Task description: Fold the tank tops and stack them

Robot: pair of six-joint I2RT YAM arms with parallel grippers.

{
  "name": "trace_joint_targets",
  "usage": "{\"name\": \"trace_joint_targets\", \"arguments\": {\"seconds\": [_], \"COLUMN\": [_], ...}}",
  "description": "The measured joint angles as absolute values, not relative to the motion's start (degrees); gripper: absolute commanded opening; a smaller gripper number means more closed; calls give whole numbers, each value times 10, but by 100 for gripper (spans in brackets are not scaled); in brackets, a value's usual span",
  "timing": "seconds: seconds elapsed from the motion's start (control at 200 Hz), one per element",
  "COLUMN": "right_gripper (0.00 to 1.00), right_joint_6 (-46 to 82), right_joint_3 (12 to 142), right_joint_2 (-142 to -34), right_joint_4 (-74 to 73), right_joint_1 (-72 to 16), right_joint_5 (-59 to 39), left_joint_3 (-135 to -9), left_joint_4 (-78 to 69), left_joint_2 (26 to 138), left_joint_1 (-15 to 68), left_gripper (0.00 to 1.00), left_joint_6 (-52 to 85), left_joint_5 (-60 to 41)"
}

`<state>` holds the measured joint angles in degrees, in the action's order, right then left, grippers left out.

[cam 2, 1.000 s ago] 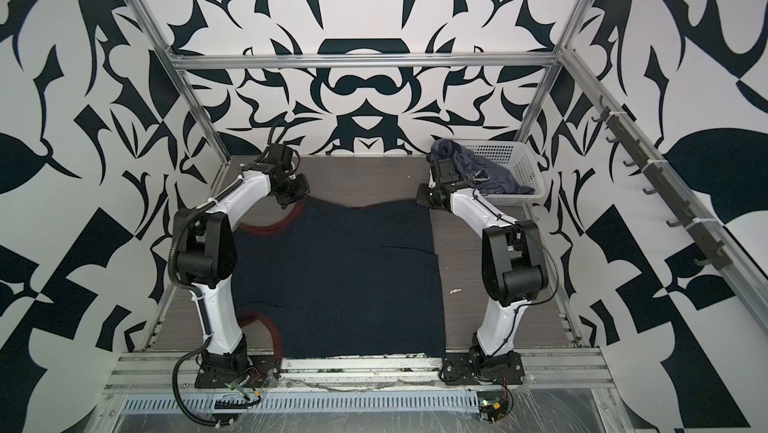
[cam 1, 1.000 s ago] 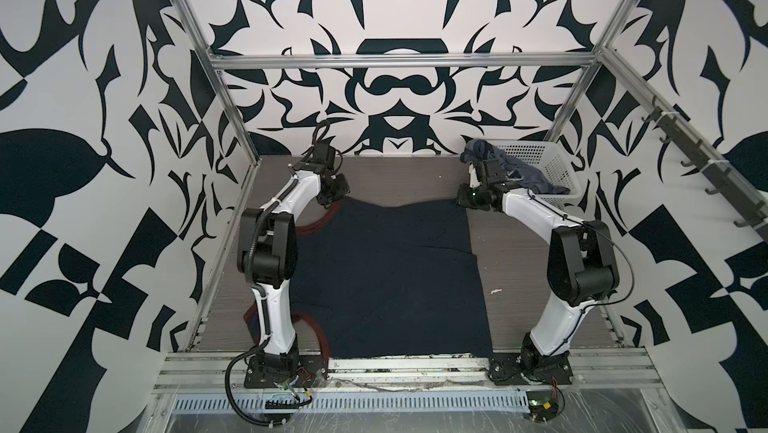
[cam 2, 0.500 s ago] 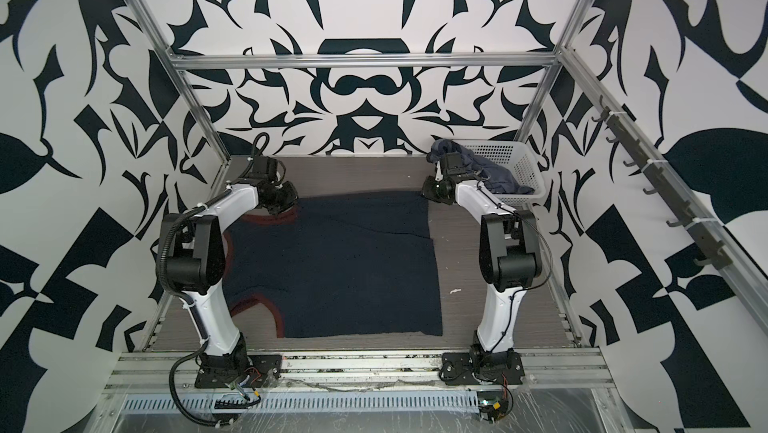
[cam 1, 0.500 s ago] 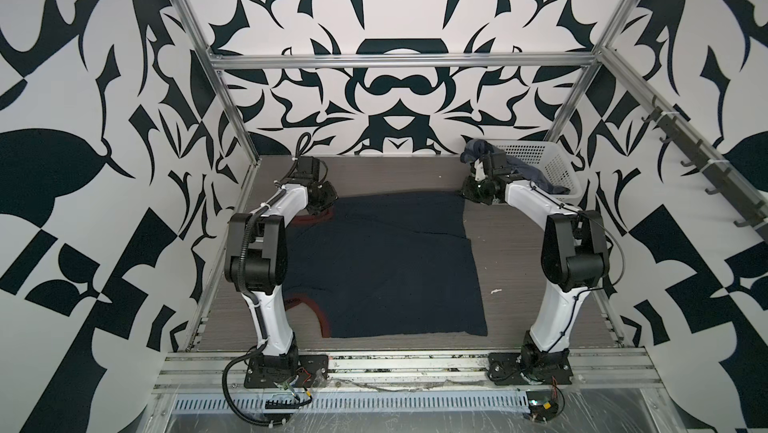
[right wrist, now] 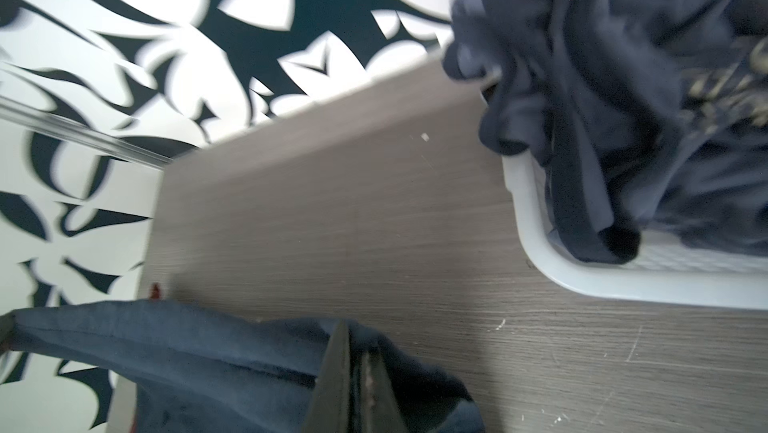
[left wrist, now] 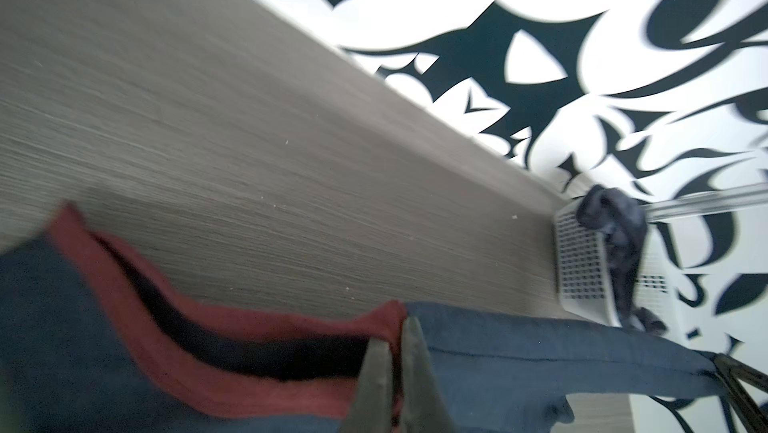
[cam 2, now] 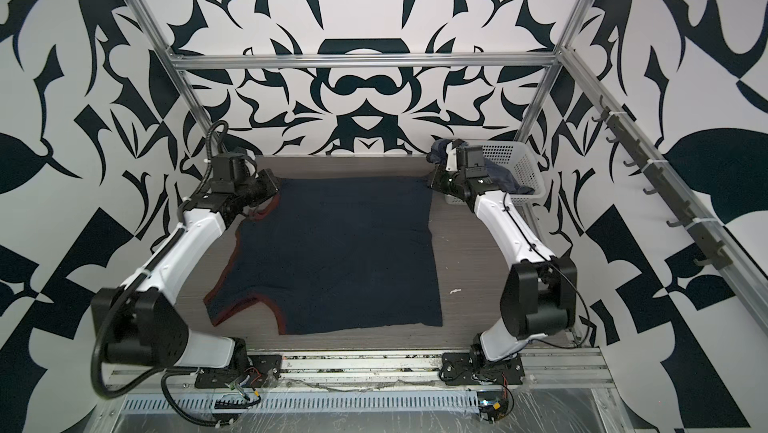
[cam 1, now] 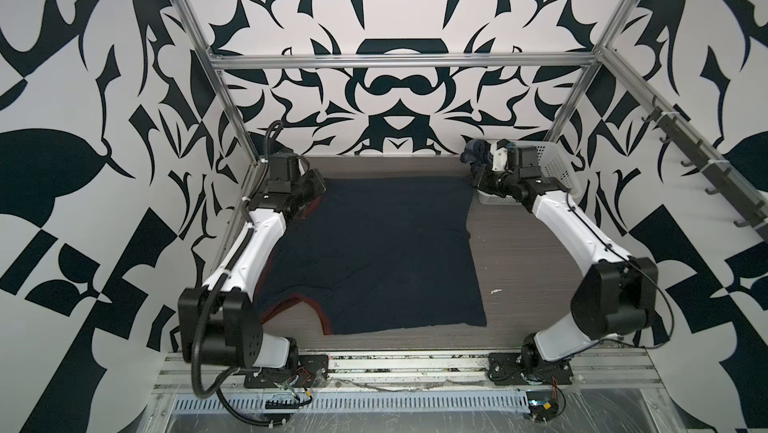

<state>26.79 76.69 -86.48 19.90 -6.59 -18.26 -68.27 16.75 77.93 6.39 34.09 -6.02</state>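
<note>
The navy tank top (cam 1: 374, 256) lies spread over the middle of the table (cam 1: 519, 252), with its far edge pulled straight between the two arms. The left gripper (left wrist: 397, 327) is clamped on the far-left corner, where the red-trimmed armhole meets the dark cloth. The right gripper (right wrist: 353, 339) is pinched shut on the far-right corner. The slate-blue tank top (right wrist: 623, 98) sits bunched in the basket (right wrist: 623, 285) at the far right, spilling over the rim.

The main risk, as I judge it, is at that far-right corner. The right gripper works just beside the basket, so a lift or sweep could catch the hanging slate-blue cloth or knock the basket. Each grip is also a thin pinch on a corner (little cloth between the jaws), so an uneven pull could slip one side free and skew the fold. The ripples across the middle of the navy top could get folded in.

The wrist views show what both top views hide under the wrists: the jaws closed on fabric. The right wrist view also shows a pale print on the slate-blue top. Both top views alone show the whole garment, its near hem and the curled near-left armhole.
</note>
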Motion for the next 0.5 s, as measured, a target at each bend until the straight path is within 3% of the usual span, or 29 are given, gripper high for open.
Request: {"name": "trace_joint_targets", "arguments": {"seconds": [0.24,0.5], "right_gripper": [0,0], "right_joint_6": [266,263], "right_joint_3": [767,788], "right_joint_2": [-802,-910], "right_joint_4": [201,214], "right_joint_1": [-66,-66], "right_joint_5": [-191,-180], "left_joint_3": [-668,-687], "left_joint_4": [163,155], "left_joint_2": [698,857], "left_joint_1": [64,64], "left_gripper": [0,0], "left_joint_6": [330,329], "left_joint_5": [-58,-68]}}
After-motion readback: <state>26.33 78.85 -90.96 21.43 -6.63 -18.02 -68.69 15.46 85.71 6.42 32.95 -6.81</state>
